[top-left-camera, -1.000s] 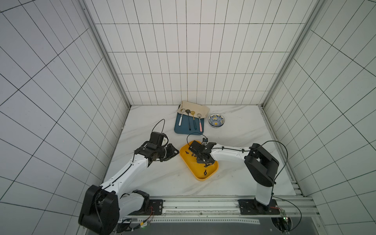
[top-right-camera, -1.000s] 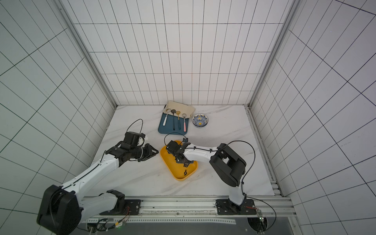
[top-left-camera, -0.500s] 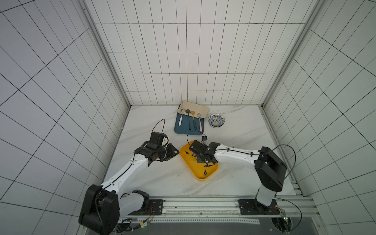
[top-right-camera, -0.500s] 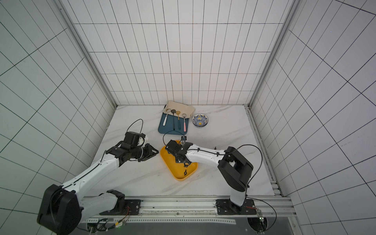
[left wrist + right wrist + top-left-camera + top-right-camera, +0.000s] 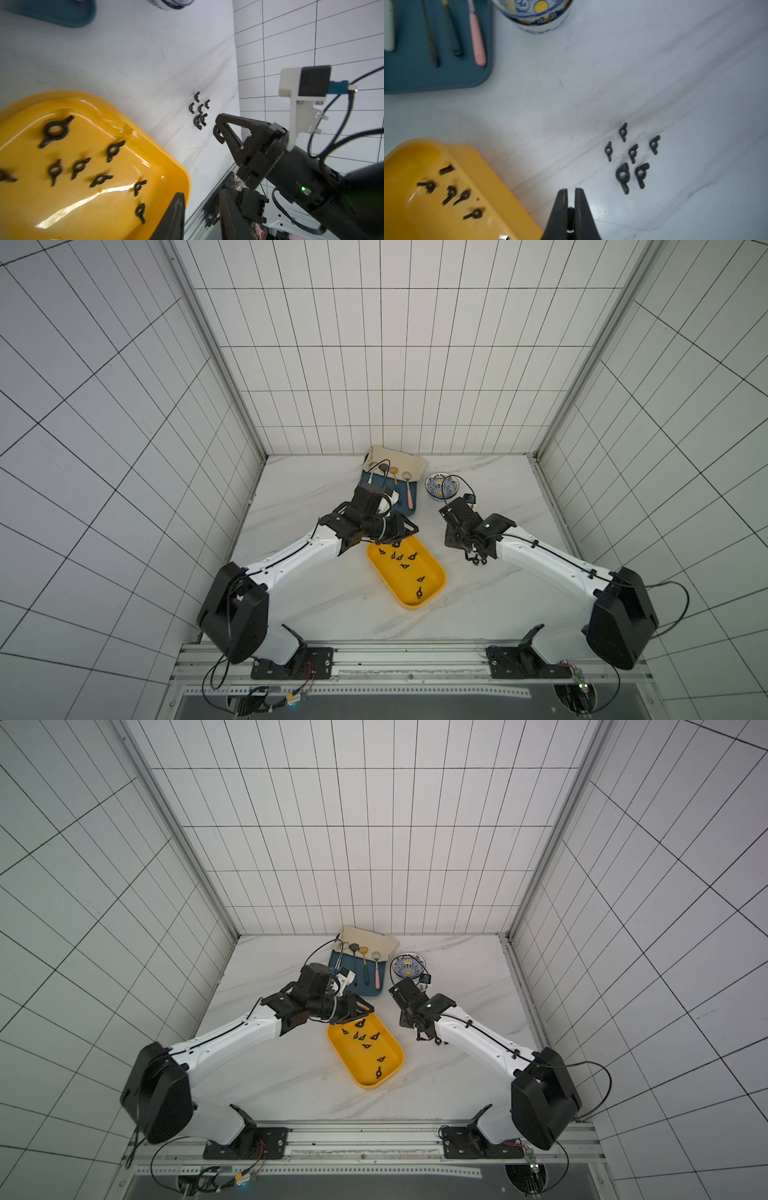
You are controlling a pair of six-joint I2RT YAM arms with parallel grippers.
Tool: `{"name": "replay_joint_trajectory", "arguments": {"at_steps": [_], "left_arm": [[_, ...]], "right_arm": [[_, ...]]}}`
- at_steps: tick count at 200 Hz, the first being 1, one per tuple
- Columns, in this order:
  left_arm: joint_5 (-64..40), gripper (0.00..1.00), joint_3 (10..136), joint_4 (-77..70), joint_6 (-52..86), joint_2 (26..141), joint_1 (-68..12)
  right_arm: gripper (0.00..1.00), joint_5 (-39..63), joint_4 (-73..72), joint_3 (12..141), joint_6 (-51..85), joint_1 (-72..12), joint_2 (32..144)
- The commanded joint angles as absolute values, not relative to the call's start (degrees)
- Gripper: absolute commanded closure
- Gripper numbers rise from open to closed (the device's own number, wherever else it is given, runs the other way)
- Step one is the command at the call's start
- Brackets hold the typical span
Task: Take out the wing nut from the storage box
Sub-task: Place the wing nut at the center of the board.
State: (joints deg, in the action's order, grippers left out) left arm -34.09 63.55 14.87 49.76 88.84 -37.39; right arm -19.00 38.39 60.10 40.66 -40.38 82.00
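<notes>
box: storage box (image 5: 405, 587), shallow yellow tub, rounded corners, table centre; boxed nuts (image 5: 56, 131) inside
right gripper (image 5: 571, 192): clamped on wing nut (image 5: 218, 135), 3 o'clock of box
left gripper (image 5: 200, 197): part-open, empty, over box's 12 o'clock end
hidden: held nut mostly buried between jaws
around: six loose nuts (image 5: 633, 152) at 3 o'clock; blue tray (image 5: 436, 79) 12 o'clock, bowl (image 5: 537, 22) 1 o'clock

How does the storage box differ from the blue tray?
The storage box is yellow; the tray is dark blue. The storage box holds wing nuts; the tray holds spoons. The storage box lies nearer the base rail than the tray. Both are shallow with rounded corners.
</notes>
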Motion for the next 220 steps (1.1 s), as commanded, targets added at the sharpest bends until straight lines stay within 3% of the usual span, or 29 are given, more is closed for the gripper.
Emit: {"name": "replay_joint_trajectory", "arguments": {"at_steps": [1, 48, 220], "left_arm": [[-39.45, 0.68, 66.61, 3.08, 55.95, 96.18, -39.42], [-41.04, 0.68, 71.77, 0.60, 57.57, 104.62, -40.26], [-42.14, 0.65, 68.04, 0.67, 56.03, 103.11, -39.01]], "right_arm": [[1.00, -15.32, 36.97, 57.42, 35.22, -34.93, 83.36], [1.00, -10.81, 31.08, 58.52, 31.88, -28.81, 87.77], [1.00, -9.40, 26.00, 63.99, 29.45, -27.42, 103.81]]}}
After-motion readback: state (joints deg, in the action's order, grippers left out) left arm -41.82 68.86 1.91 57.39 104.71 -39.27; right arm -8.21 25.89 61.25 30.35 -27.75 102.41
